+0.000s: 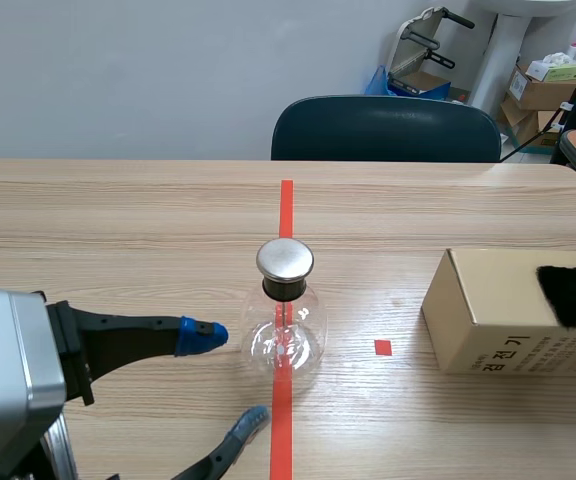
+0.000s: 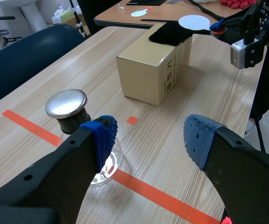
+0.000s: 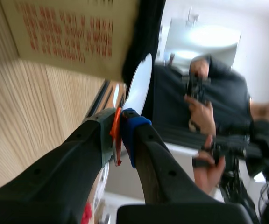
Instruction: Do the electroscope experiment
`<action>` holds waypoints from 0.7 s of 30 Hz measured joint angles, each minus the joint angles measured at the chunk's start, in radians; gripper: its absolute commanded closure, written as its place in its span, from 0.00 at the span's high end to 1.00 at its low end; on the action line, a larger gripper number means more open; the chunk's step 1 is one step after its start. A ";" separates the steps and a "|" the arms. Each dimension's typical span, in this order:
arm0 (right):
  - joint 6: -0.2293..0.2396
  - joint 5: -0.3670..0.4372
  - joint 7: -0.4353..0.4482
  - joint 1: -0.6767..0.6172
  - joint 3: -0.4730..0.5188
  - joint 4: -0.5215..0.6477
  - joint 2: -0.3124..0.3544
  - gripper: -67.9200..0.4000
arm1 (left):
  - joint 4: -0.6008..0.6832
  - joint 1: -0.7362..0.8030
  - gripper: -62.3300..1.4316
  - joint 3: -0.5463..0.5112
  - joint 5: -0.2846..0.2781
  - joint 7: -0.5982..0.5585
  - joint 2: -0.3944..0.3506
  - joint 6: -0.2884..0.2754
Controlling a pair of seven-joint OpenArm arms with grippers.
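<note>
Electroscope [image 1: 285, 320]: a thin glass flask with a metal cap [image 1: 285, 259], standing on the red tape line at mid-table. Judged light, fragile and slippery; best steadied at the dark neck, not the bulb. Left gripper [image 1: 230, 378] is spread wide just beside it, touching nothing. Right gripper [image 3: 120, 128] is clamped on the orange handle [image 3: 116, 134] of a white disc [image 3: 139, 86], near the cardboard box [image 1: 508, 310].

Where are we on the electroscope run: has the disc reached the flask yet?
Done: the right gripper is shut on the handle of the white disc, near the black fur on the box. In hand: the left gripper is open beside the electroscope flask. Left: bringing the disc to the metal cap.
</note>
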 measured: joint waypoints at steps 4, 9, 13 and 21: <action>-0.003 -0.013 0.296 0.000 -0.007 0.000 -0.001 0.03 | 0.000 0.000 0.56 0.000 0.000 0.000 0.000 0.000; 0.000 -0.002 0.097 -0.002 -0.009 0.000 -0.007 0.03 | 0.000 0.000 0.56 0.000 0.000 0.000 0.000 0.000; 0.001 0.011 -0.106 -0.002 -0.006 0.000 -0.002 0.03 | 0.000 0.000 0.56 0.000 0.000 0.000 0.000 0.000; -0.002 -0.004 0.321 0.000 -0.005 0.000 -0.005 0.03 | 0.000 0.000 0.56 0.000 0.000 0.000 0.000 0.000</action>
